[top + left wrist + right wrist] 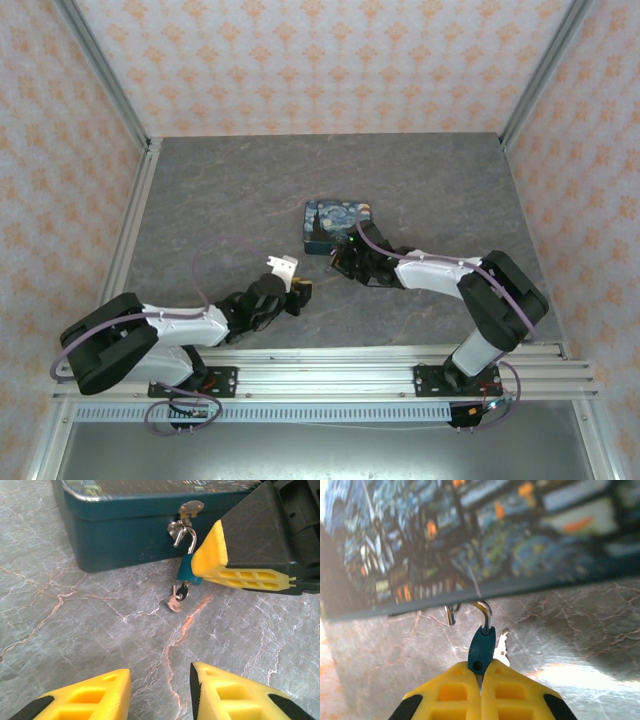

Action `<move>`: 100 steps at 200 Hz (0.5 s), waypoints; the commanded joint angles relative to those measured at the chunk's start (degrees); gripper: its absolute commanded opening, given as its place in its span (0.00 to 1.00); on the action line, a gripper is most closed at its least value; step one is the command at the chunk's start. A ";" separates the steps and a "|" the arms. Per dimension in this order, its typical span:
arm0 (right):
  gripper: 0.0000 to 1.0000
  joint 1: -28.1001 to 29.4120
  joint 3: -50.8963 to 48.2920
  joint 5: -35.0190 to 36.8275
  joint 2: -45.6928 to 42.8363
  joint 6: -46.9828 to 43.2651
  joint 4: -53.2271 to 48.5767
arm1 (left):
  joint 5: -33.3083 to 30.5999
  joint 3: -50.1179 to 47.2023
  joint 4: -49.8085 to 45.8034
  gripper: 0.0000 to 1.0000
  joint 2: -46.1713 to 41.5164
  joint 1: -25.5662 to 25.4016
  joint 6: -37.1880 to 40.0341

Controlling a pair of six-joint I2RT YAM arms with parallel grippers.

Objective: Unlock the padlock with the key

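Right end effector (481, 674) pinching padlock (482, 647), shackle up at box (510, 535), key (175, 600) below.

Grey marbled table top (220, 190) with pale veins, peach damask wallpaper on 3 sides, far wall (330, 60), left wall (45, 170), right wall (600, 150), aluminium posts (105, 75) at the 2 far corners, slotted aluminium rail (330, 362) along the near edge, soft even light, bright glare patch (570, 677) on the surface

The box (337, 222) sits mid-frame on the table (220, 200), the right gripper (337, 262) just below it, the left gripper (292, 279) further lower left. The padlock (187, 568) hangs at the box's front, the key (175, 600) beneath it.
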 commanded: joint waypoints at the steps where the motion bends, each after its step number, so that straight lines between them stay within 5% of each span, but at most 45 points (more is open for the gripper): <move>1: 0.00 0.64 -0.37 3.70 -1.48 5.36 3.74 | -2.87 -1.73 -1.71 0.37 -2.14 -0.10 -1.09; 100: 0.00 2.26 -1.24 12.77 -2.27 14.69 4.34 | -4.74 -5.82 -5.83 0.37 -11.81 0.28 -1.16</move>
